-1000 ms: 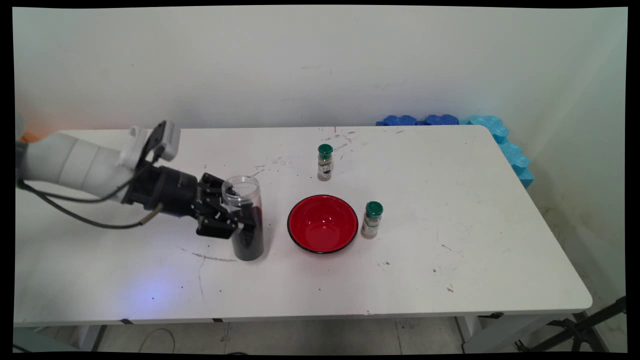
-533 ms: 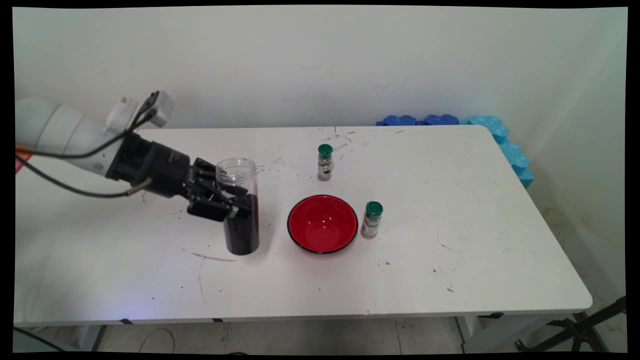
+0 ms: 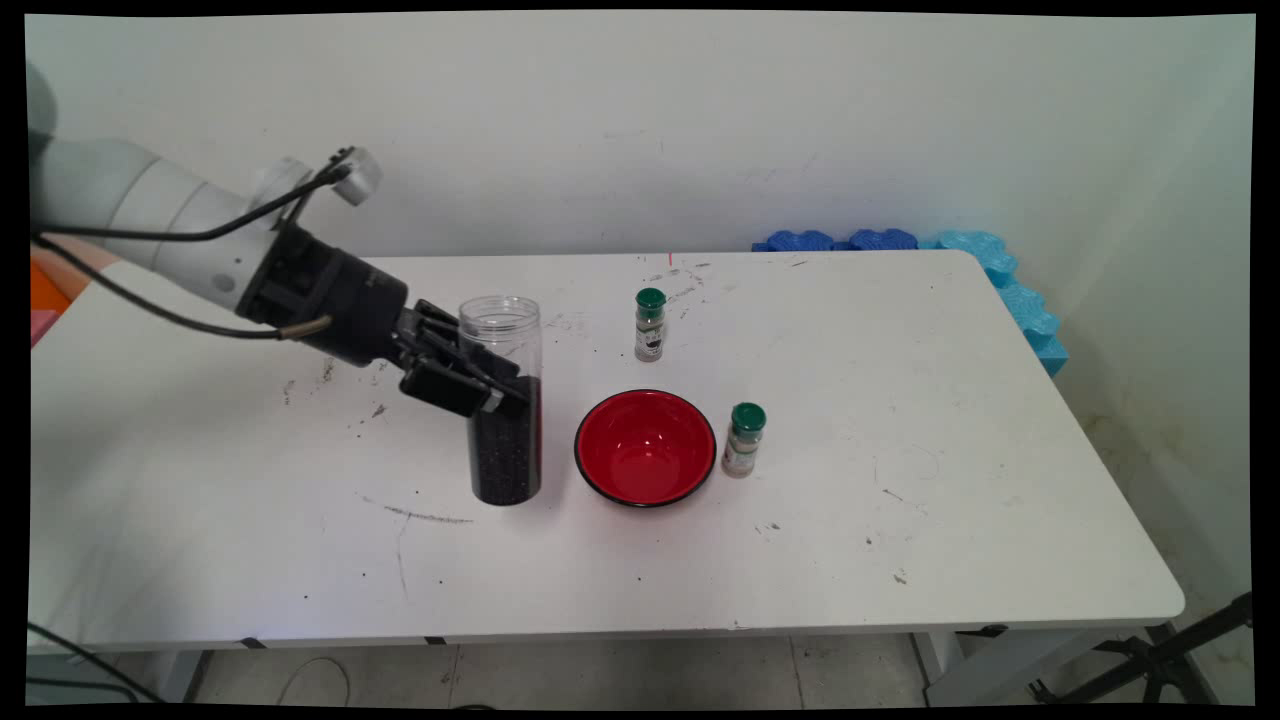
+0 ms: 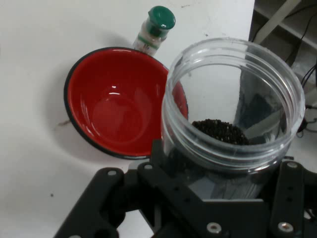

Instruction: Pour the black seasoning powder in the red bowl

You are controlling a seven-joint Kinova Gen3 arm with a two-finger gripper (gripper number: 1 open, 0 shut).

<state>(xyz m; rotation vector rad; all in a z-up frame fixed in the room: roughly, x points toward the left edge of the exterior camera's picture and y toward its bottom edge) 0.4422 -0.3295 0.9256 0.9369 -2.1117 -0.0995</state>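
Note:
My gripper [image 3: 490, 385] is shut on a clear plastic jar [image 3: 505, 400] half filled with small black grains, holding it upright and lifted off the table, just left of a red bowl [image 3: 645, 447]. In the hand view the open-mouthed jar [image 4: 233, 119] sits between the gripper's black linkage, the dark grains [image 4: 220, 131] visible inside. The empty red bowl [image 4: 116, 101] lies beyond it to the left, with a green-capped spice bottle [image 4: 154, 29] behind it.
A green-capped spice bottle [image 3: 743, 440] stands right beside the bowl and another [image 3: 649, 325] stands farther back. Blue foam pieces [image 3: 905, 242] line the table's far right corner and right edge. Dark scuffs mark the white table [image 3: 900, 420].
The arm has risen and carried the jar up off the table, then right toward the red bowl. The bowl and both spice bottles have stayed put.

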